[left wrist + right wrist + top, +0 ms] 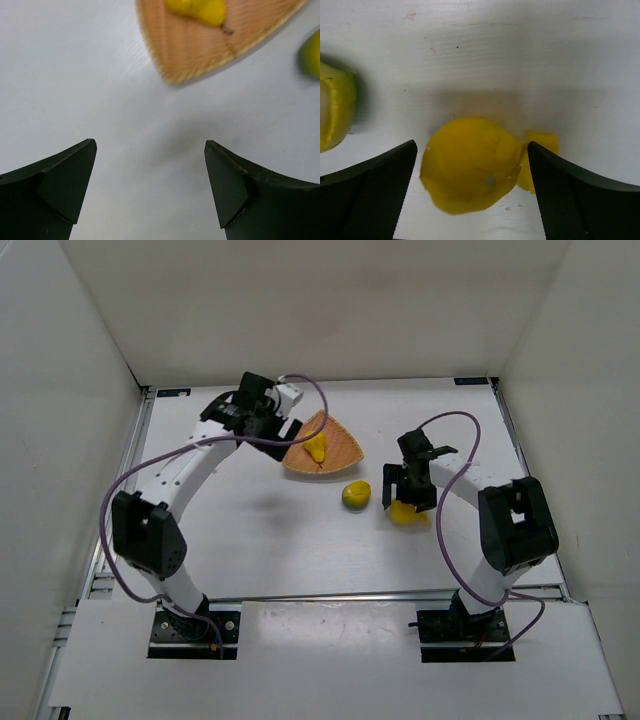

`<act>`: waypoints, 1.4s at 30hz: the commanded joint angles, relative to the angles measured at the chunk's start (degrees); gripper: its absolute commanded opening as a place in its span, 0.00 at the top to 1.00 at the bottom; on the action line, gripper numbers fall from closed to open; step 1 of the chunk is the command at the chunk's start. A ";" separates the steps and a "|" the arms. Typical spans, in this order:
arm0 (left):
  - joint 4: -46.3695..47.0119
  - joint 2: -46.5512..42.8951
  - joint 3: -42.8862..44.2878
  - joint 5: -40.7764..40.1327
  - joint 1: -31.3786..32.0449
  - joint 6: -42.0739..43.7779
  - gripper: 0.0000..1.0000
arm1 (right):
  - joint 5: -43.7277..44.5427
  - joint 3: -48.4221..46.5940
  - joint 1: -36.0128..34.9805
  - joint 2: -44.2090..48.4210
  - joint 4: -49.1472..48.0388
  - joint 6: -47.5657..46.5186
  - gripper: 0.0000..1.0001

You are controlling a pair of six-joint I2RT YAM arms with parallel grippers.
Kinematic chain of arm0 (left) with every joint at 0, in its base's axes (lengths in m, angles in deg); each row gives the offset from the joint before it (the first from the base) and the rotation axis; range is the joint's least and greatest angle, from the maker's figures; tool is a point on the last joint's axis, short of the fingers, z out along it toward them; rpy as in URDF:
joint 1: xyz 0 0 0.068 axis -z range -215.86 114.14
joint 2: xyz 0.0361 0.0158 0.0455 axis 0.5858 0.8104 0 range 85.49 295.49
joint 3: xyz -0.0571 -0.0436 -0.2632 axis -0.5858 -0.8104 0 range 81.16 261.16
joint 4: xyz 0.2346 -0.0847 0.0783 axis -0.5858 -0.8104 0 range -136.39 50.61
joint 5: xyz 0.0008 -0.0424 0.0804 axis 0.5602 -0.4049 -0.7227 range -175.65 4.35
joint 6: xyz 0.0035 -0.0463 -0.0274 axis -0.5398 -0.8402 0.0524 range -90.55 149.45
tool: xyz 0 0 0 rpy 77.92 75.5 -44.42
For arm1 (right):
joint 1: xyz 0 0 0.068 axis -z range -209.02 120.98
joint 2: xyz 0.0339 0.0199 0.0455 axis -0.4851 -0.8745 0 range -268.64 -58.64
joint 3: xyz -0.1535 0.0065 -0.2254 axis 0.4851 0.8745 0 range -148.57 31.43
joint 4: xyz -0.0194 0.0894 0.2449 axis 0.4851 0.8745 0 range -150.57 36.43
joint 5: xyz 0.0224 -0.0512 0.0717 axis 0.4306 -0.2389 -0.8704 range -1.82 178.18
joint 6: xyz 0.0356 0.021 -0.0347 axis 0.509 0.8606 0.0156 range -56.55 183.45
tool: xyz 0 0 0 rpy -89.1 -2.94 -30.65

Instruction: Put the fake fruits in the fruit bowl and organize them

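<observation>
The wooden fruit bowl point(340, 450) sits at the table's middle back, with one yellow pear point(316, 448) inside; both show in the left wrist view, the bowl point(200, 45) and pear point(200, 7) at the top. My left gripper point(283, 430) hangs open and empty just left of the bowl. The green-and-yellow round fruit point(356, 495) lies in front of the bowl, and shows at the left edge of the right wrist view point(335, 112). A yellow bell pepper lies on the table. My right gripper point(470, 170) is open around it point(470, 162), fingers on either side, not closed.
White walls enclose the table on three sides. The purple cables loop over both arms. The round fruit lies close to the left of my right gripper.
</observation>
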 commanded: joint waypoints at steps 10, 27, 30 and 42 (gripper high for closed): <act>0.79 -16.17 -19.95 -2.91 -11.98 -1.88 0.00 | 6.33 -1.86 -3.22 -2.06 1.48 8.33 0.63; 2.90 -18.98 -29.00 -2.39 -16.99 -3.46 0.00 | 13.20 -45.60 -10.33 -15.48 6.31 4.39 0.64; 2.90 -19.59 -29.00 -2.91 -16.99 -2.93 0.00 | 9.42 -55.11 -10.95 -23.74 6.31 4.38 0.64; 2.90 -18.54 -29.44 -2.91 -16.99 -2.93 0.00 | -2.10 -59.88 -12.00 -30.19 5.26 3.77 0.04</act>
